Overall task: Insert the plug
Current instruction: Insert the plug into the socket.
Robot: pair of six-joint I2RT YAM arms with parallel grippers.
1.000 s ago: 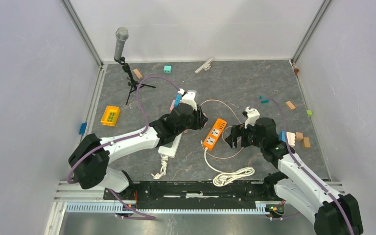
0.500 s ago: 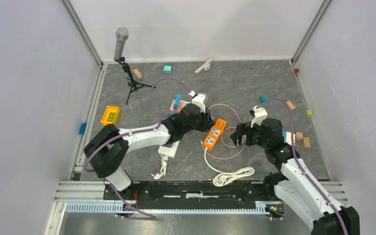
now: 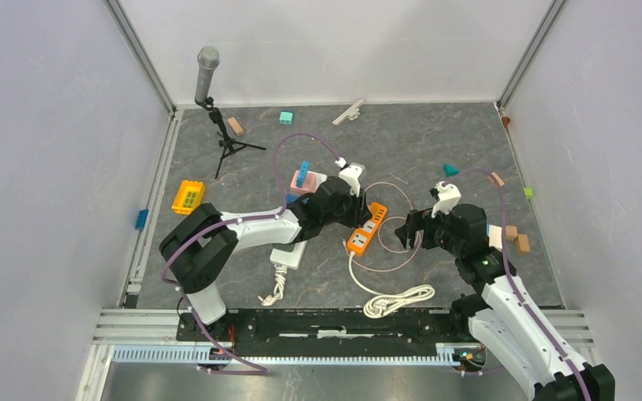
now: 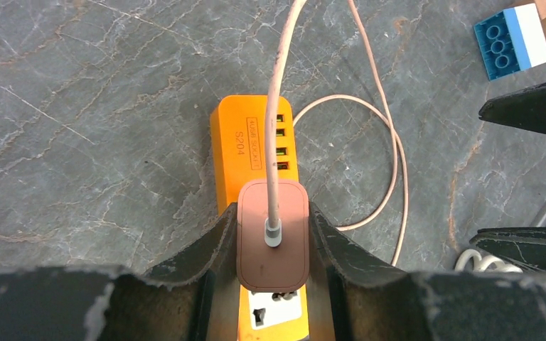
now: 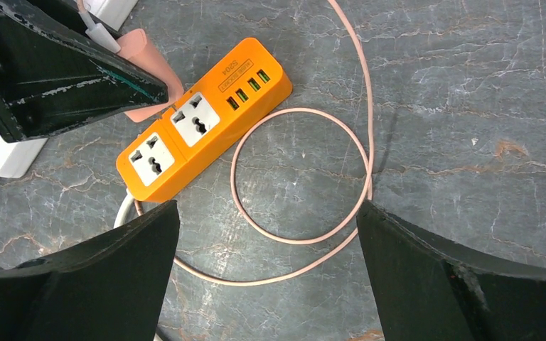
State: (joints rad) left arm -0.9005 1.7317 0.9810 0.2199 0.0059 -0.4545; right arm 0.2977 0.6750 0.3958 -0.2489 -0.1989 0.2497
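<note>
"S204" on orange power strip (image 4: 250, 135)

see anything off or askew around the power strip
Nothing damaged or spilled. The plug, gripped in the left tool, hangs over the strip, whose two sockets are empty. Its cable loops loosely beside the strip, and bricks lie scattered.
</note>
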